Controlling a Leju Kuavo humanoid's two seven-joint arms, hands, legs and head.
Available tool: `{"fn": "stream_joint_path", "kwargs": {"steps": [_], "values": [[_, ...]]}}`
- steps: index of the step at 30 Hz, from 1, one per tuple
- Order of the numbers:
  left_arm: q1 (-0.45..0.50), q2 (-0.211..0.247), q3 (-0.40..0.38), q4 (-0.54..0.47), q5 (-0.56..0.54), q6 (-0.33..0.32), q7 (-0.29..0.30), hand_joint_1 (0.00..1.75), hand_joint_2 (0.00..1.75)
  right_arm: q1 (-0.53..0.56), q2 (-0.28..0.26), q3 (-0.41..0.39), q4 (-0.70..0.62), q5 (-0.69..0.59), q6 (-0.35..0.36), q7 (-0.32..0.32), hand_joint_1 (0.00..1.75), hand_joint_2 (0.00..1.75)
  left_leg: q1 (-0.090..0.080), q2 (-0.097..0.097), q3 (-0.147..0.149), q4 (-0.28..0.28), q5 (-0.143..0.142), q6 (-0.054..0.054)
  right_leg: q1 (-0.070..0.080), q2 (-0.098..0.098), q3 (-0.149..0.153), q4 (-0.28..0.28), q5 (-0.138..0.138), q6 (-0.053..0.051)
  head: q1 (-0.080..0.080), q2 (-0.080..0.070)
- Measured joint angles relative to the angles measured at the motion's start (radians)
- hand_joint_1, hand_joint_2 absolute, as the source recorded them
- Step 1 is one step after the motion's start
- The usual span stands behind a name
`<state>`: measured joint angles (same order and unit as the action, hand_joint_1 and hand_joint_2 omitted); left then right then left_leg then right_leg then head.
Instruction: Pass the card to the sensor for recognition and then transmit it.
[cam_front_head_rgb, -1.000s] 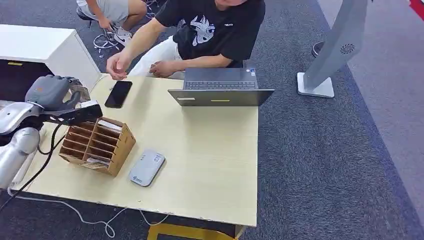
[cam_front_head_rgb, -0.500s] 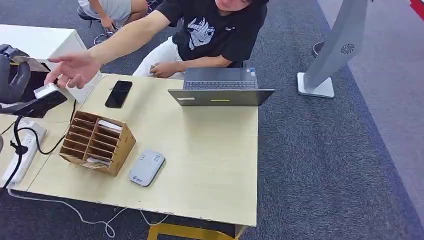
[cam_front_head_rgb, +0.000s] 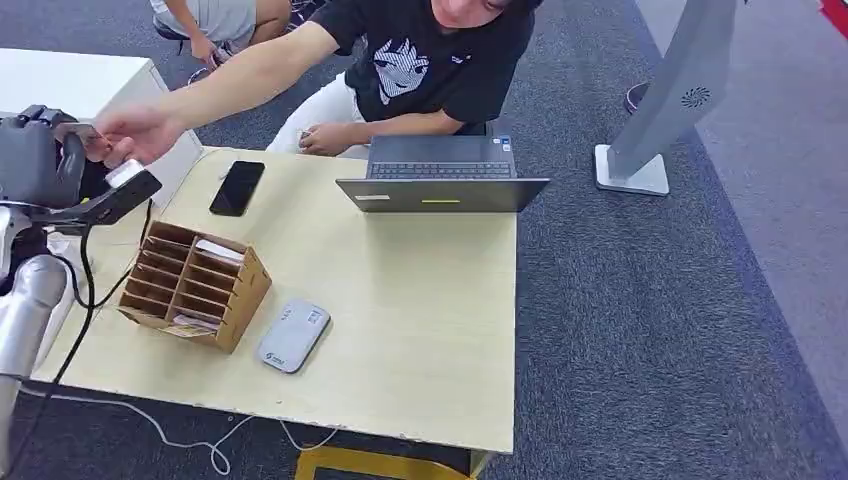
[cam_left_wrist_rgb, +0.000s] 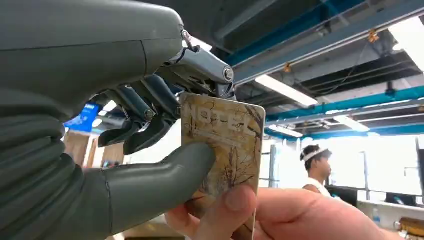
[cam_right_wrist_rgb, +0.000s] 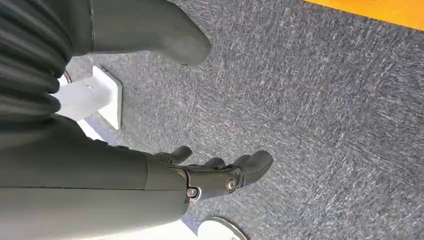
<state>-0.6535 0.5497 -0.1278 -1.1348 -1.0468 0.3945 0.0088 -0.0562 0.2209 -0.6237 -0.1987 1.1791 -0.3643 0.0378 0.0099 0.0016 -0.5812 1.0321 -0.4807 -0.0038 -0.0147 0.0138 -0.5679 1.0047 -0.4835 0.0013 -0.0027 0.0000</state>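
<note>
My left hand (cam_front_head_rgb: 40, 162) is raised beyond the table's left edge and pinches a beige patterned card (cam_left_wrist_rgb: 225, 142) between its thumb and fingers (cam_left_wrist_rgb: 150, 107). A person's hand (cam_front_head_rgb: 135, 130) reaches across from the far side of the table, and its fingers (cam_left_wrist_rgb: 235, 207) grip the same card at the end away from my fingers. The grey card sensor (cam_front_head_rgb: 293, 336) lies flat on the table near the front edge. My right hand (cam_right_wrist_rgb: 220, 175) hangs over the grey carpet, fingers apart and holding nothing.
A wooden slotted card rack (cam_front_head_rgb: 195, 285) stands beside the sensor. A black phone (cam_front_head_rgb: 237, 187) and an open laptop (cam_front_head_rgb: 440, 175) lie at the table's far side, in front of the seated person. A white cabinet (cam_front_head_rgb: 80, 85) stands at left, a grey stand (cam_front_head_rgb: 660, 110) at right.
My left hand rose from above the card rack to the left and further from the table. The person's hand left the phone area, reached over and took hold of the card.
</note>
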Motion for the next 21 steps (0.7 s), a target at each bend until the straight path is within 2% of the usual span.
{"fn": "stream_joint_path", "kwargs": {"steps": [8, 17, 18, 19, 21], "values": [[-0.061, -0.059, 0.000, 0.145, 0.025, 0.032, -0.020, 1.75, 1.75, -0.001, -0.007, -0.003, 0.000, -0.003, -0.001, -0.005, 0.00, 1.75, 0.000, 0.001, 0.000, 0.000, 0.000, 0.000, 0.000, 0.001, 0.000, 0.000, 0.000, 0.000, 0.000, 0.000], [-0.091, -0.090, 0.002, 0.194, 0.038, 0.045, -0.022, 1.75, 1.75, 0.000, -0.016, -0.003, 0.000, 0.000, -0.002, -0.006, 0.00, 1.75, 0.000, 0.001, 0.000, 0.000, 0.000, 0.000, 0.000, 0.001, 0.000, 0.000, 0.000, 0.000, 0.000, 0.000], [-0.092, -0.092, 0.002, 0.196, 0.038, 0.045, -0.022, 0.96, 1.75, 0.000, -0.016, -0.003, 0.000, 0.000, -0.002, -0.006, 0.00, 1.75, 0.000, 0.001, 0.000, 0.000, 0.000, 0.000, 0.000, 0.001, 0.000, 0.000, 0.000, 0.000, 0.000, 0.000], [-0.092, -0.093, 0.002, 0.198, 0.038, 0.045, -0.022, 0.02, 1.75, 0.000, -0.017, -0.003, 0.000, 0.000, -0.002, -0.006, 0.00, 1.75, 0.000, 0.001, 0.000, 0.000, 0.000, 0.000, 0.000, 0.001, 0.000, 0.000, 0.000, 0.000, 0.000, 0.000], [-0.093, -0.098, 0.002, 0.205, 0.039, 0.045, -0.022, 0.00, 1.75, 0.000, -0.018, -0.003, 0.000, 0.001, -0.002, -0.006, 0.00, 1.75, 0.000, 0.001, 0.000, 0.000, 0.000, 0.000, 0.000, 0.001, 0.000, 0.000, 0.000, 0.000, 0.000, 0.000]]}}
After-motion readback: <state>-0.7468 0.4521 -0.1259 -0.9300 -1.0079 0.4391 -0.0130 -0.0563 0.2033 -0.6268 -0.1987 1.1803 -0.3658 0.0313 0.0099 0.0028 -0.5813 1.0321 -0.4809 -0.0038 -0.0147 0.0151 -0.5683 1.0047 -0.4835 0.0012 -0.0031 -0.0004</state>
